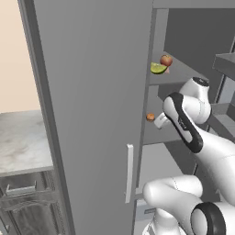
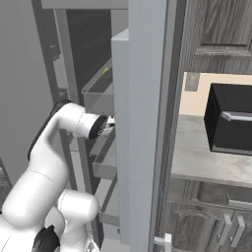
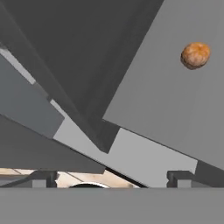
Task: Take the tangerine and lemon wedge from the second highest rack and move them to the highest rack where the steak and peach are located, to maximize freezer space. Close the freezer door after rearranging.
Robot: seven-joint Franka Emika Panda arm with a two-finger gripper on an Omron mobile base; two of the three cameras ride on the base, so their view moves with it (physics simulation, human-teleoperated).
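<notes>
Roughly halfway: lemon wedge already lying beside peach on highest rack, right of centre; tangerine sitting below, waiting; hand gaping wide, gripping nothing; freezer door hanging open

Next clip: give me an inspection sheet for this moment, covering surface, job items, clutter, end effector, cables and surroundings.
Surface: grey freezer racks, reached past the open freezer door.
Job's things: lemon wedge lies on the highest rack beside the peach; tangerine sits on the rack below, also in the hand view. Steak is barely visible, if at all, behind the wedge.
Clutter: nothing seen.
End effector: end effector open, empty, held clear of the tangerine.
Cables: nothing seen.
Surroundings: marbled counter with drawers on the left; black microwave on a counter on the right, under dark wood cabinets.
</notes>
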